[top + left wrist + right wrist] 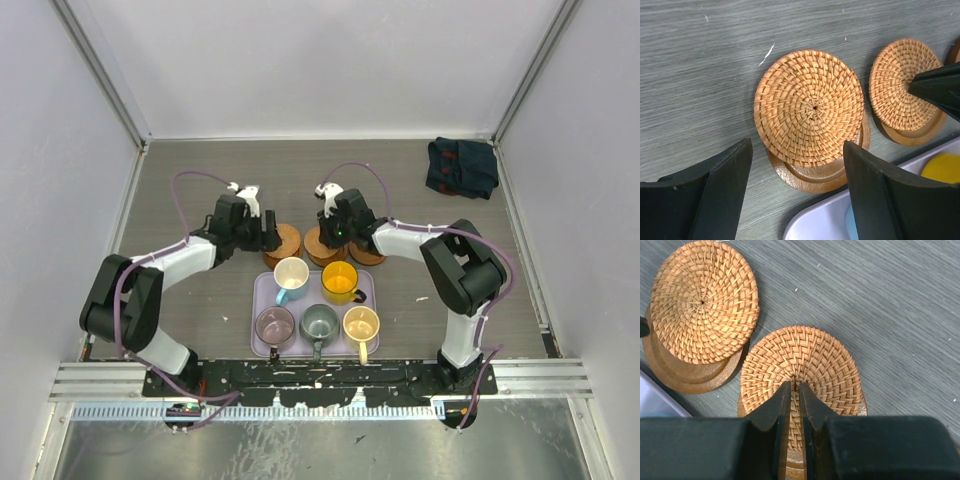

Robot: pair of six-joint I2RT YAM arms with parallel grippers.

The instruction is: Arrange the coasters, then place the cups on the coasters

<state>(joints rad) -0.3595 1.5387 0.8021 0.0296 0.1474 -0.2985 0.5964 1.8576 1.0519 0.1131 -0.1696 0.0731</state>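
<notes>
A lavender tray [258, 305] sits near the front, a dark blue cloth [462, 167] far right.

Bright, even light casts soft shadows beside the coasters [810, 107]; wrist views sharp

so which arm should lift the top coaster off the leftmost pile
Left. The left tool is open over that pile's top coaster; the right tool is barely parted above the neighbouring pile.

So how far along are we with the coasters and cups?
Early. Done: coasters are out behind the tray, some overlapping. In hand: left claw open and right claw barely parted over them. Remaining: spread them, then move all five cups, now on the tray.
</notes>
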